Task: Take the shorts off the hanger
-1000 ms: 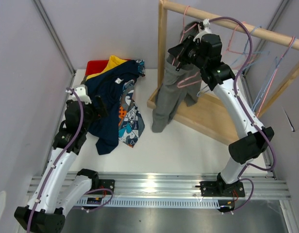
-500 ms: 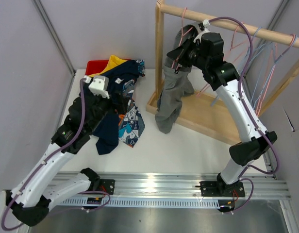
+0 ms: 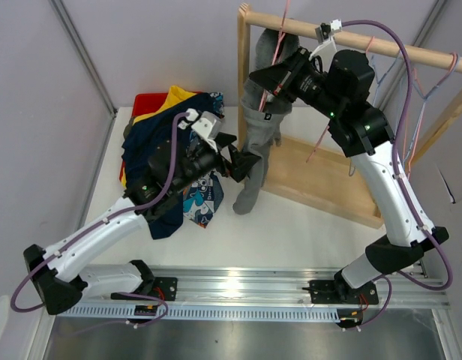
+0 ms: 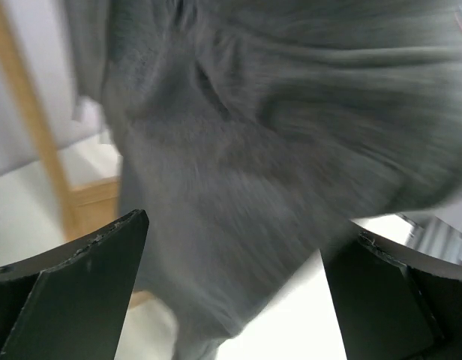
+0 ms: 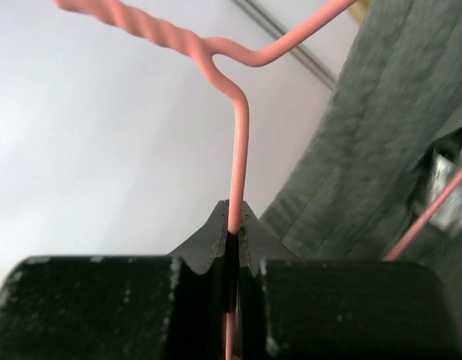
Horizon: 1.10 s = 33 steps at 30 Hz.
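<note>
Shorts in grey (image 3: 257,135) are hanging from the pink hanger (image 5: 238,135) at upper centre. I am pinching its wire with the right gripper (image 5: 232,225), while the left gripper (image 3: 242,166) is spreading wide at the leg. Other clothes (image 3: 175,127) are lying piled centre-left, already off.

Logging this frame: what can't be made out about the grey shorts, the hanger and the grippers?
1. Left wrist view: grey shorts blurred; contact with the open left gripper unclear.
2. Right wrist view: pink hanger hidden below the shut right gripper; its hook cut off by the top edge.
3. Top view: how the shorts sit on the hanger, covered by fabric and the right gripper.
</note>
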Each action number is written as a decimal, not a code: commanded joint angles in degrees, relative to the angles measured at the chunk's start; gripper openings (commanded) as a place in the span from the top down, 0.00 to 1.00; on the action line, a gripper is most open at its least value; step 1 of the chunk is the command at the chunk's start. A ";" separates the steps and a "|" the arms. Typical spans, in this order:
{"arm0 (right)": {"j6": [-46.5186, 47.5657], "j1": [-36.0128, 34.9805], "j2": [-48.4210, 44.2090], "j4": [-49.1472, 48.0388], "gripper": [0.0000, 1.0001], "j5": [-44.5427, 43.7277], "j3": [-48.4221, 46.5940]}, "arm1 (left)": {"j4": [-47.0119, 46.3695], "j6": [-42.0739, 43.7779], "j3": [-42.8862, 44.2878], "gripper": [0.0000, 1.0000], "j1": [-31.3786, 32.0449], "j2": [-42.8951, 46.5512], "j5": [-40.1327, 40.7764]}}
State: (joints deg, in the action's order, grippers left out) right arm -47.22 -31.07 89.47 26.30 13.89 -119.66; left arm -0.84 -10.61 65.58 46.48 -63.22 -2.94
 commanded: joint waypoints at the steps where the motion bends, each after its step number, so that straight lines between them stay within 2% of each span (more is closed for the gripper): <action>1: 1.61 -0.04 -3.78 -12.24 1.00 0.70 -4.62 | -6.54 -1.61 -0.02 0.01 1.86 -1.81 -3.74; 9: -0.59 -0.13 -6.59 -14.35 1.00 1.14 -0.23 | -10.58 -3.01 -0.98 0.01 4.41 -4.10 -2.51; 11: -0.42 -0.13 -7.12 -14.00 1.00 0.88 0.39 | -11.02 -2.40 -1.24 0.04 6.68 -3.14 -1.11; 13: -0.85 -0.04 -7.47 -13.82 1.00 1.14 0.56 | -12.51 -1.87 -1.42 0.28 7.92 -2.87 0.91; 14: -1.12 -0.04 -7.64 -14.00 1.00 1.66 1.09 | -13.13 -1.87 -1.94 0.45 8.10 -2.87 1.53; 15: -1.47 -0.04 -7.99 -14.61 1.00 1.84 1.44 | -13.74 -1.96 -2.21 0.72 8.19 -3.22 2.58; 17: -2.43 -0.04 -8.96 -15.23 1.00 1.93 3.19 | -14.54 -2.31 -2.47 0.98 8.28 -3.84 3.89; 20: -2.26 -0.04 -10.71 -16.37 1.00 0.79 5.30 | -16.99 -1.96 -5.37 1.00 9.85 -3.14 5.13; 23: -1.56 0.48 -10.90 -15.50 1.00 0.52 4.61 | -16.30 -0.90 -10.19 1.00 14.42 -0.25 10.40; 25: -1.91 2.41 -10.37 -14.97 1.00 1.83 3.47 | -16.91 -0.99 -14.76 1.00 19.51 3.35 15.04; 28: -3.40 6.36 -9.14 -13.91 1.00 4.38 0.75 | -19.37 -3.53 -27.04 1.00 27.51 8.63 21.11; 31: -4.98 10.13 -8.79 -13.47 1.00 6.06 0.12 | -21.39 -8.80 -34.25 1.00 33.14 11.62 24.29; 33: -6.12 11.29 -9.57 -14.08 1.00 7.46 1.17 | -21.92 -10.21 -35.52 1.00 35.68 11.98 26.84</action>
State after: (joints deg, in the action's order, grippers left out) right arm -59.20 -24.56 82.59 27.75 24.69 -114.67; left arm -22.90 -15.42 33.69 76.93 -52.58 21.32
